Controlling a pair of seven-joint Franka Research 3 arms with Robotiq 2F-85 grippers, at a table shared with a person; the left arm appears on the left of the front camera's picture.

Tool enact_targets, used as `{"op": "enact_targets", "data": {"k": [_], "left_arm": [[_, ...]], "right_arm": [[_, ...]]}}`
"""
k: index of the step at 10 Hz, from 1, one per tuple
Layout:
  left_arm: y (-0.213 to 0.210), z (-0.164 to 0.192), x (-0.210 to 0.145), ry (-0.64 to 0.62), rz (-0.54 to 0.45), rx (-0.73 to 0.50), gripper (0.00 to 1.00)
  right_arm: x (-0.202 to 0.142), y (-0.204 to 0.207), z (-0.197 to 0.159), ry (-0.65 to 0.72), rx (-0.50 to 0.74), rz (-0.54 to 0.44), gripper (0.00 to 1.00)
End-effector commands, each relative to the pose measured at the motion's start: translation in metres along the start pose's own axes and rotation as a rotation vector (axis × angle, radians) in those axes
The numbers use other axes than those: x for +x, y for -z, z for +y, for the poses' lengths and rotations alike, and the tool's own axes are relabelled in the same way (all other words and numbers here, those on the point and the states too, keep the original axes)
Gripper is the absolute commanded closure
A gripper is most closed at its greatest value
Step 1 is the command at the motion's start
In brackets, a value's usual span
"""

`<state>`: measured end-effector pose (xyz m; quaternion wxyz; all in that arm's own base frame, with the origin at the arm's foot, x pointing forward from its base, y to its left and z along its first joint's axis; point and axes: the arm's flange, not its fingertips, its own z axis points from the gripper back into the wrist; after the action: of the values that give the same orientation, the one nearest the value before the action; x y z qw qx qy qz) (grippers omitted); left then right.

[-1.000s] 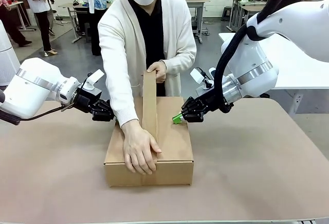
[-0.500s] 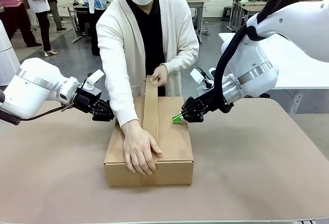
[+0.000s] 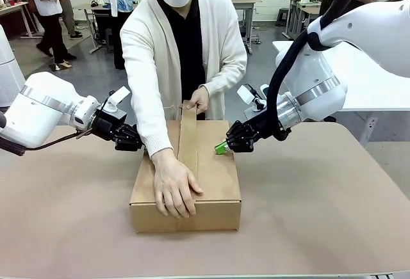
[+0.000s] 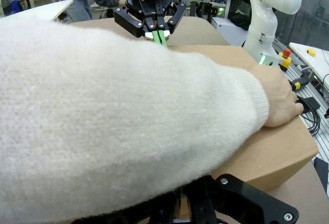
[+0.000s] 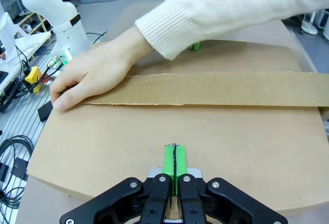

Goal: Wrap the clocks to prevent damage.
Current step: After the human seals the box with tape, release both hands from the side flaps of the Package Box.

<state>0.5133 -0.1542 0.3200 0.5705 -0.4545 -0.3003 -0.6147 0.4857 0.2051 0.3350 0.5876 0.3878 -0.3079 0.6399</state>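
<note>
A person in a white cardigan lowers a strip of brown paper tape (image 3: 187, 135) along the middle of a closed cardboard box (image 3: 218, 183) on the tabletop (image 3: 320, 215); a second ago the strip stood tall above the far edge of the box, and it has since come down until only a short length rises off the lid. One hand (image 3: 174, 188) presses the near end of the tape flat at the front of the box, while the other hand (image 3: 200, 98) guides the far end down behind it. The left gripper (image 3: 133, 143), fingers pressed together and holding nothing, sits at the box's left edge beside the person's sleeve. The right gripper (image 3: 221, 147), likewise closed on nothing, rests its green pads on the lid's right side, as the right wrist view confirms (image 5: 175, 158); both appear to be steadying the box. No clocks are visible; presumably they are inside the box. With the tape almost laid, the sealing step looks close to finished, pending a final press along the seam.
</note>
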Motion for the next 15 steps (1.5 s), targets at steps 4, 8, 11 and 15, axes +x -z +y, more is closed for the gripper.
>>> {"op": "enact_targets", "data": {"k": [4, 8, 11, 15], "left_arm": [[0.0024, 0.0002, -0.0022, 0.005, 0.007, 0.005, 1.00], [0.0024, 0.0002, -0.0022, 0.005, 0.007, 0.005, 1.00], [0.0024, 0.0002, -0.0022, 0.005, 0.007, 0.005, 1.00], [0.0024, 0.0002, -0.0022, 0.005, 0.007, 0.005, 1.00]], "right_arm": [[-0.0019, 0.0015, -0.0001, 0.013, 0.001, 0.001, 0.99], [-0.0019, 0.0015, -0.0001, 0.013, 0.001, 0.001, 0.99], [-0.0019, 0.0015, -0.0001, 0.013, 0.001, 0.001, 0.99], [-0.0019, 0.0015, -0.0001, 0.013, 0.001, 0.001, 0.99]]}}
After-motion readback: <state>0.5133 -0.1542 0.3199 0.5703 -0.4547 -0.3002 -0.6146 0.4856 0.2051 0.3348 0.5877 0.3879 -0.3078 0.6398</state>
